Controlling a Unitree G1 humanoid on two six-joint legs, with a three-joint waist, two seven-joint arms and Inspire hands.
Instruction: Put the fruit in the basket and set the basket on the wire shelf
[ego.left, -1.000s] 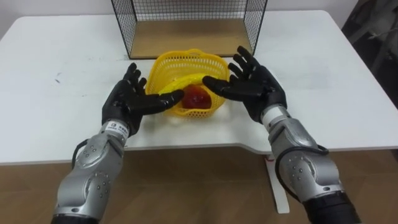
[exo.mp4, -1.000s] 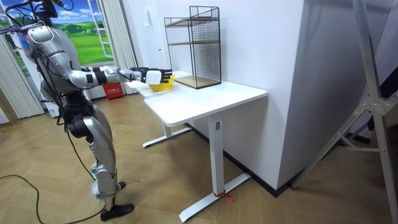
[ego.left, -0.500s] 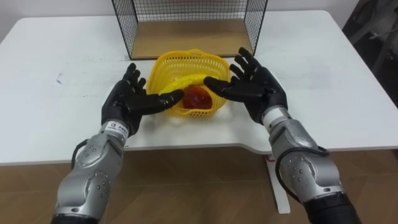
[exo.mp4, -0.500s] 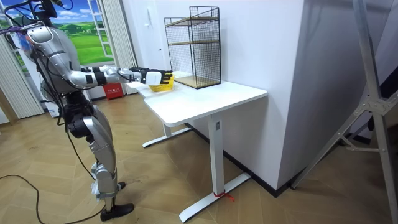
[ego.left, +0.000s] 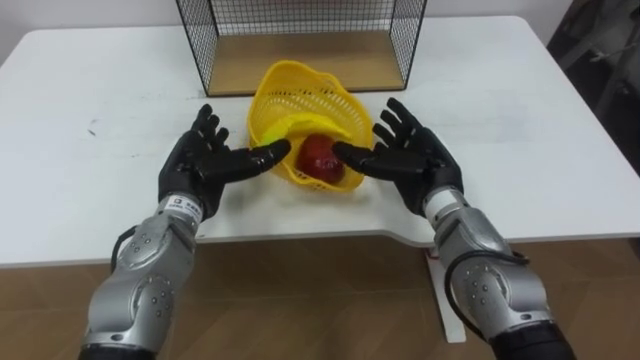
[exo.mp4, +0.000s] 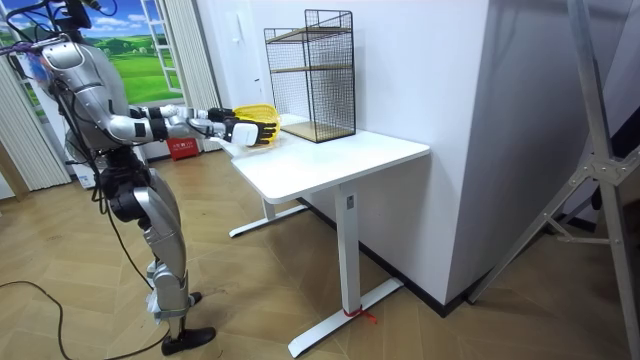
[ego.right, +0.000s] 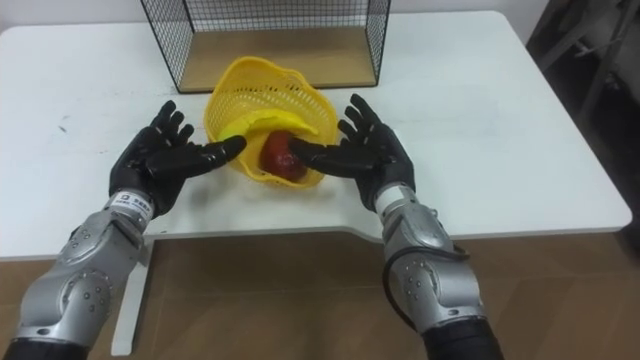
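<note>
Fingers (ego.left: 204, 130) straight and spread, the left hand (ego.left: 203, 168) and right hand (ego.left: 418, 162) press the yellow basket (ego.left: 298, 98) between them — it has tipped up on the surface (ego.left: 100, 100) (red fruit (ego.left: 320, 158) inside). Lifting toward the wire shelf (ego.left: 300, 35) seems not yet begun.

Both eye views are looking steeply down from the robot's head, close over the surface (ego.left: 80, 120), sharing the basket (ego.left: 290, 95) and wire shelf (ego.left: 300, 60). The room view is watching from well off, side-on, taking in that same surface.
</note>
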